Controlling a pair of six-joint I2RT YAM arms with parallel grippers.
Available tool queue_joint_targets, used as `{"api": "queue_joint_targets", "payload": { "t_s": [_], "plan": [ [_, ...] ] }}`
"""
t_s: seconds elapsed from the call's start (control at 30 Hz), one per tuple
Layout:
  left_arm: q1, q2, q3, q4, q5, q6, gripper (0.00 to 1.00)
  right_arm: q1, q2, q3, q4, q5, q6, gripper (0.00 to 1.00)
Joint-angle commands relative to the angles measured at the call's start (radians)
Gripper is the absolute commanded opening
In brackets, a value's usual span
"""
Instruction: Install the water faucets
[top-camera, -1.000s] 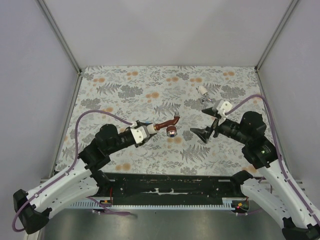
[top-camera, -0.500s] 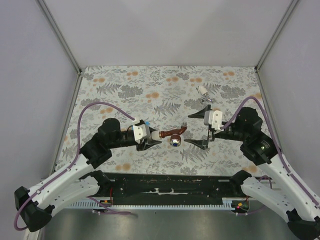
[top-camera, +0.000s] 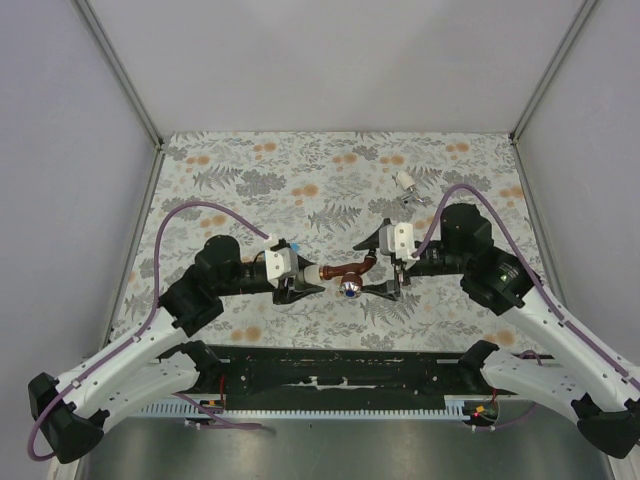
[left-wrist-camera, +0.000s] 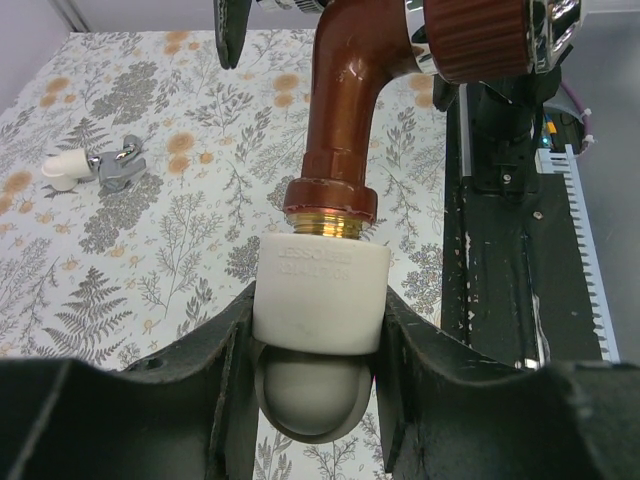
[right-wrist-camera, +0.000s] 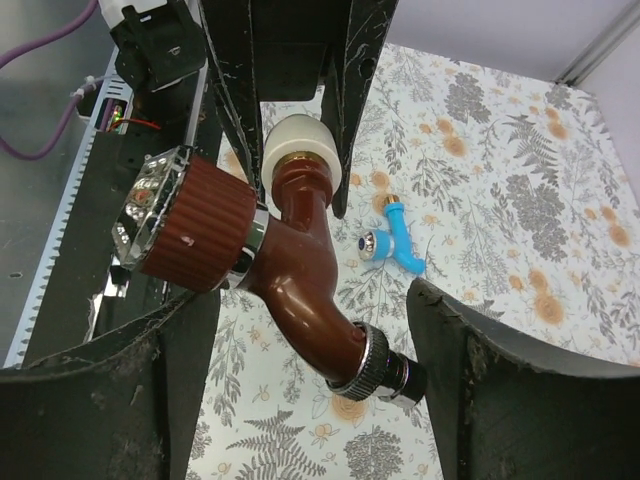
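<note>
One copper faucet (right-wrist-camera: 300, 255), fitting (left-wrist-camera: 320, 290) in left gripper (left-wrist-camera: 318, 335) | right gripper (top-camera: 380, 264) open | blue faucet (right-wrist-camera: 395, 235) near

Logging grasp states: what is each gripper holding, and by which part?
The left gripper clamps the white fitting on the stem of the brown faucet. The right gripper straddles its body, open, holding nothing.

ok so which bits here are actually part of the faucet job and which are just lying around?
In use: brown faucet, white fitting it sits in, left gripper holding that fitting, right gripper open around the faucet.
Lying on the table: blue faucet, white-silver faucet.
</note>
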Motion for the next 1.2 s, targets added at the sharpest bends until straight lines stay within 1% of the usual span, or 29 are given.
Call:
{"api": "queue_joint_targets", "payload": {
  "t_s": [0.0,0.03,0.1,0.17,0.23,0.3,0.33,0.37,0.4,0.43,0.47,0.5,0.53,0.63,0.7,0.8,0.87,0.93,0.97,1.03,1.13,1.17],
  "plan": [
    [0.005,-0.005,0.04,0.057,0.004,-0.024,0.02,0.009,0.017,0.044,0.053,-0.01,0.045,0.79],
    [0.005,-0.008,0.038,0.056,-0.009,-0.018,0.02,0.009,0.022,0.044,0.072,-0.012,0.075,0.78],
    [0.005,-0.012,0.031,0.056,-0.037,-0.004,0.02,0.008,0.031,0.041,0.108,-0.006,0.135,0.73],
    [0.005,-0.023,0.02,0.059,-0.072,0.019,0.02,0.008,0.045,0.044,0.141,0.004,0.218,0.65],
    [0.005,-0.035,0.003,0.063,-0.12,0.044,0.02,0.009,0.068,0.053,0.155,0.014,0.302,0.53],
    [0.003,-0.047,-0.011,0.063,-0.161,0.068,0.02,0.009,0.089,0.058,0.165,0.011,0.38,0.35],
    [0.003,-0.052,-0.015,0.065,-0.18,0.079,0.02,0.009,0.095,0.055,0.174,0.01,0.428,0.23],
    [0.003,-0.055,-0.018,0.063,-0.192,0.085,0.02,0.009,0.1,0.05,0.193,0.014,0.474,0.15],
    [0.003,-0.061,-0.022,0.062,-0.207,0.096,0.02,0.009,0.105,0.042,0.208,0.01,0.489,0.13],
    [0.003,-0.063,-0.026,0.062,-0.226,0.108,0.02,0.009,0.109,0.032,0.237,0.008,0.563,0.12],
    [0.002,-0.066,-0.031,0.063,-0.242,0.117,0.02,0.009,0.114,0.021,0.272,0.017,0.615,0.09],
    [0.002,-0.069,-0.035,0.071,-0.265,0.128,0.02,0.009,0.117,0.013,0.294,0.03,0.672,0.03],
    [-0.001,-0.077,-0.044,0.074,-0.296,0.137,0.02,0.009,0.125,0.01,0.311,0.048,0.74,0.0],
    [-0.015,-0.106,-0.09,0.131,-0.406,0.2,0.02,0.009,0.16,0.025,0.313,0.158,0.941,0.0],
    [-0.04,-0.115,-0.118,0.149,-0.529,0.258,0.02,0.009,0.2,0.057,0.241,0.264,1.078,0.0],
    [-0.095,-0.113,-0.149,0.172,-0.748,0.373,0.02,0.008,0.269,0.104,0.109,0.358,1.216,0.0],
    [-0.132,-0.121,-0.181,0.21,-0.828,0.444,0.02,0.008,0.301,0.107,0.092,0.372,1.282,0.0],
    [-0.146,-0.136,-0.202,0.232,-0.847,0.473,0.02,0.005,0.322,0.101,0.093,0.378,1.292,0.15],
    [-0.147,-0.144,-0.207,0.237,-0.842,0.466,0.02,0.0,0.329,0.098,0.095,0.375,1.277,0.18],
    [-0.146,-0.158,-0.206,0.238,-0.826,0.43,0.02,-0.001,0.318,0.098,0.102,0.367,1.2,0.31],
    [-0.146,-0.159,-0.193,0.215,-0.786,0.383,0.02,-0.014,0.251,0.099,0.101,0.378,1.047,0.6],
    [-0.146,-0.156,-0.184,0.206,-0.767,0.354,0.02,-0.014,0.223,0.094,0.104,0.373,0.981,0.72]
  ]
}}
